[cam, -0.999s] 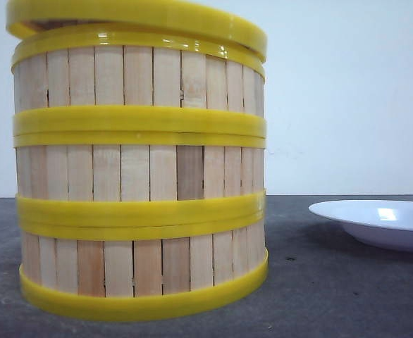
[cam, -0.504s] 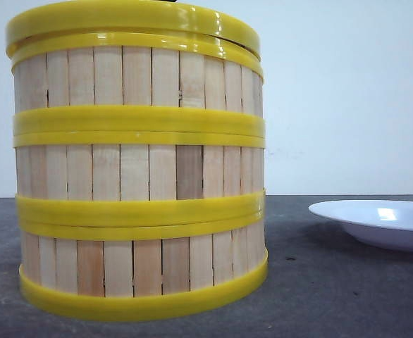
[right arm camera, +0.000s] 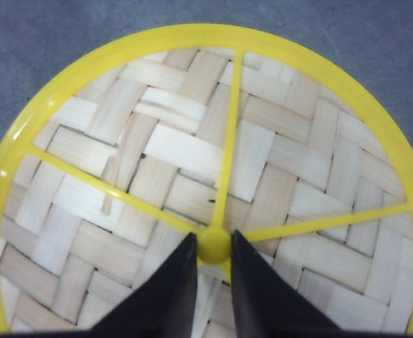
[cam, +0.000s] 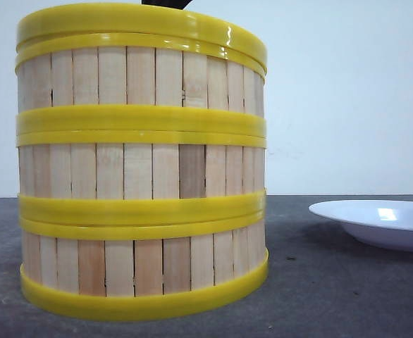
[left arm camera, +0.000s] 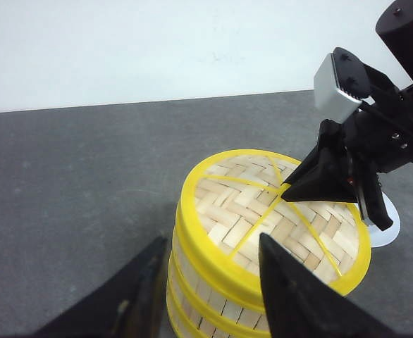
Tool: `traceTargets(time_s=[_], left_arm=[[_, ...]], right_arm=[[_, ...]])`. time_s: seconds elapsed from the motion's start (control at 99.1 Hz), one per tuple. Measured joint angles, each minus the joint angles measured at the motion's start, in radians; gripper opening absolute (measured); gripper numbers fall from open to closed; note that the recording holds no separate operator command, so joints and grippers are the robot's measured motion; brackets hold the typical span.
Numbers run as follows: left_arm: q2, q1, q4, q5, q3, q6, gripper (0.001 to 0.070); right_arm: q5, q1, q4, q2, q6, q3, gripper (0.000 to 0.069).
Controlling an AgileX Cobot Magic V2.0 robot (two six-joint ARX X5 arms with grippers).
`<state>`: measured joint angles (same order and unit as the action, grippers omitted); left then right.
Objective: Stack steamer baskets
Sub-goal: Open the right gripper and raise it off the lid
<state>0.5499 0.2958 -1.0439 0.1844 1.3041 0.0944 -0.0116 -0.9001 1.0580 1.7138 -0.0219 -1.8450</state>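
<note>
Baskets (cam: 142, 162), three of them, stand stacked in one column on the dark table (cam: 347, 296), filling the left and middle of the front view. Each has pale wooden slats between yellow rims, and the rims meet in doubled yellow bands. On top sits the lid (left arm camera: 277, 229), woven bamboo with a yellow rim and yellow ribs running to a small central knob (right arm camera: 214, 245). In the front view only the lid's yellow edge shows, level along the top of the stack.

The right gripper (right arm camera: 213, 271) has its two black fingers closed around the knob, one on each side, touching it. The left gripper (left arm camera: 210, 282) hangs beside the stack at lower centre of its own view, fingers spread apart and holding nothing.

At the right edge of the front view a white plate (cam: 379, 224) rests on the table, apart from the stack.
</note>
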Motion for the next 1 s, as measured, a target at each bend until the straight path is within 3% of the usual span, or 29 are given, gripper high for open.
traceTargets(time_s=[0.101, 0.242, 0.323, 0.625, 0.999], left_arm=[[0.000, 0.000, 0.000, 0.000, 0.000, 0.000, 0.0235], [0.000, 0.000, 0.000, 0.000, 0.000, 0.000, 0.0235], [0.000, 0.000, 0.000, 0.000, 0.000, 0.000, 0.0235], [0.000, 0.000, -0.006, 0.000, 0.000, 0.000, 0.0235], [0.000, 0.000, -0.008, 0.000, 0.000, -0.008, 0.0235]], right_arm=[[0.000, 0.000, -0.003, 0.000, 0.000, 0.000, 0.0095], [-0.011, 0.005, -0.022, 0.000, 0.001, 0.000, 0.0316], [-0.015, 0.011, -0.032, 0.000, 0.001, 0.000, 0.0387], [-0.037, 0.003, -0.077, -0.038, 0.001, 0.000, 0.0411], [-0.224, 0.003, -0.091, -0.384, 0.002, -0.001, 0.0411]])
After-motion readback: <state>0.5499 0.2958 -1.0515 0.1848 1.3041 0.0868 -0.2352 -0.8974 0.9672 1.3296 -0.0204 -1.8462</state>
